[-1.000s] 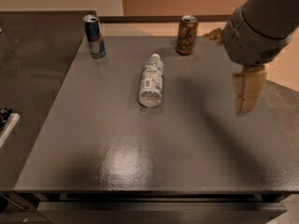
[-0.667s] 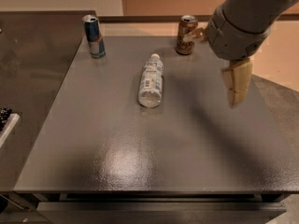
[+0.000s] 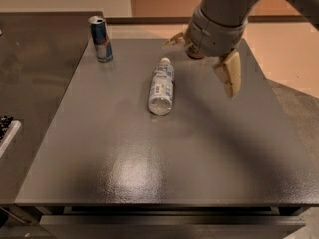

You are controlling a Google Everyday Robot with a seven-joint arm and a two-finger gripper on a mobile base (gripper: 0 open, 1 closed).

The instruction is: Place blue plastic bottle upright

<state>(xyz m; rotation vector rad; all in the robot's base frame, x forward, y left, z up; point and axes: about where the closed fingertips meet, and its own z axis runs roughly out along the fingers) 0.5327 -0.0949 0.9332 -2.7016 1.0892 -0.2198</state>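
Dark grey desk [image 3: 149,173], glossy, tan floor beyond. Far left corner: blue-and-silver slim can [image 3: 100,39], upright. Centre, slightly far: blue plastic bottle [image 3: 161,86] lying on its side, white cap pointing away toward the far edge, label up. Right of it, above the desk's far right part: gripper [image 3: 202,63], its tan fingers [image 3: 228,73] spread well apart, holding nothing. Bottle lies left of and nearer than the gripper, not touching.

The tool [image 3: 230,83] hovers near the lying blue plastic bottle [image 3: 161,86].
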